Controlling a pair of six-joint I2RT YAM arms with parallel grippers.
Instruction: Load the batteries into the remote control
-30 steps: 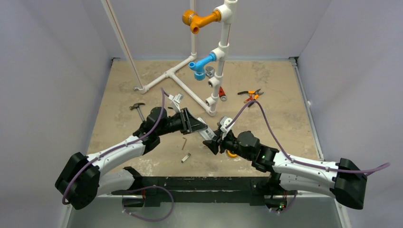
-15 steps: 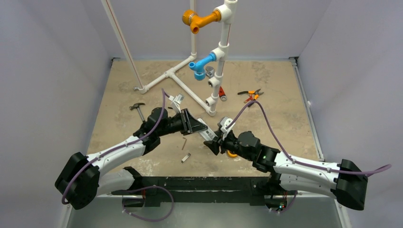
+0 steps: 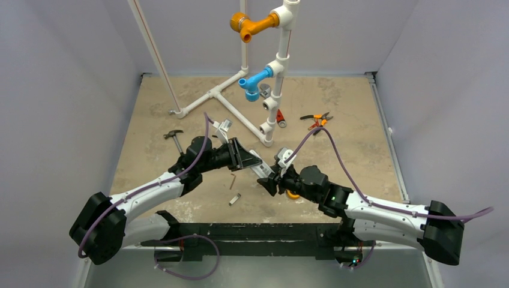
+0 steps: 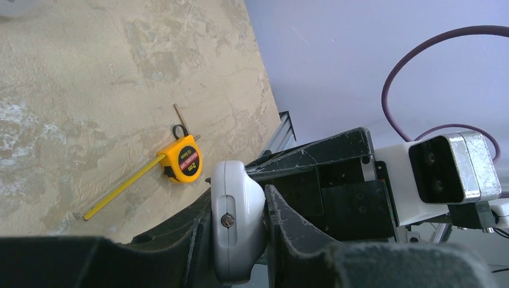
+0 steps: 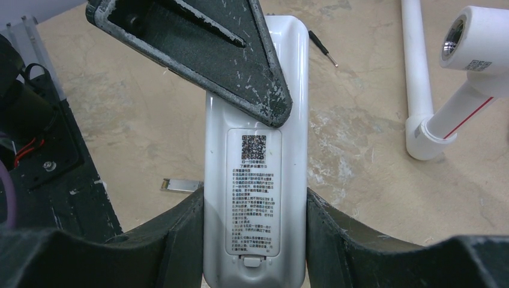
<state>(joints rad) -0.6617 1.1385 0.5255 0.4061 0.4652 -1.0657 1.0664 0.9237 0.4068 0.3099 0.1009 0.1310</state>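
I see both arms meeting at the middle of the table [image 3: 150,120], with the remote [image 3: 259,167] held between them, seemingly clear of the surface.

From the right wrist, the remote runs straight away from the camera with its back towards me. A printed label [image 5: 254,186] with a square code at the top covers that back. The right gripper [image 5: 255,207] has its two fingers [image 5: 180,225] pressed on the long side edges of the near end, so it pinches the remote across its width. The near end of the remote sits deep between them.

Further up the remote, one finger of the left gripper [image 4: 237,231] lies flat across the back face, covering its upper left part. From the left wrist I see the remote end-on as a thin grey-white slab. The left fingers [image 4: 285,222] sit tight on either side, pinching it across its thickness.

So the two grips are on opposite ends and turned a quarter turn to each other.

On the table beyond, a yellow tape measure [image 4: 183,159] lies with its tape pulled out. A small pale flat piece [image 5: 183,186] lies on the surface left of the remote. A white pipe [image 5: 416,66] runs along the table to the right.
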